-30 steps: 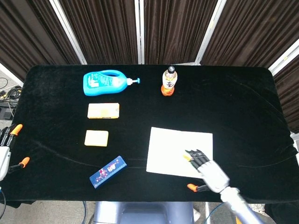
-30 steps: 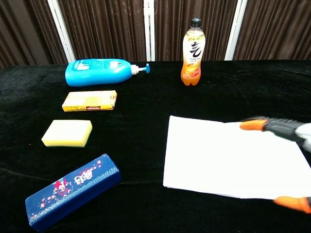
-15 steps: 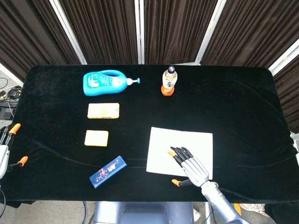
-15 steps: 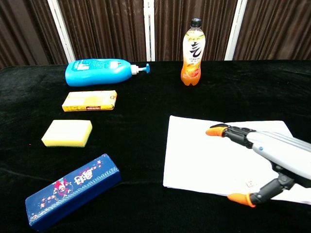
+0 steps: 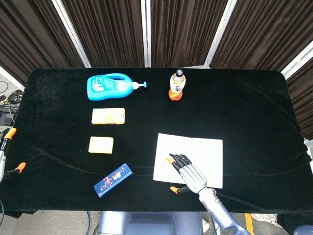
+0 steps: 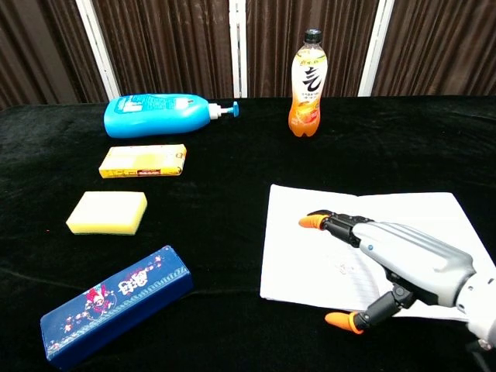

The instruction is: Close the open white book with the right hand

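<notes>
The open white book (image 5: 205, 149) (image 6: 422, 213) lies flat on the black table, right of centre near the front edge. My right hand (image 5: 187, 172) (image 6: 395, 260) hovers over the book's left page, fingers stretched out and apart, holding nothing; its orange fingertips (image 6: 311, 222) point left toward the book's left edge. The thumb tip (image 6: 341, 321) sits just past the book's front edge. My left hand (image 5: 4, 156) shows only as a sliver with orange tips at the far left edge of the head view, off the table; its state is unclear.
A blue detergent bottle (image 5: 111, 86) lies at the back left, with an orange drink bottle (image 5: 177, 84) standing at back centre. A yellow box (image 5: 108, 116), a yellow sponge (image 5: 100, 145) and a blue patterned box (image 5: 113, 179) lie in a column on the left.
My right hand has moved left across the book, from its right half to over its left page, fingers still extended. The left hand has slid slightly further out of view.
</notes>
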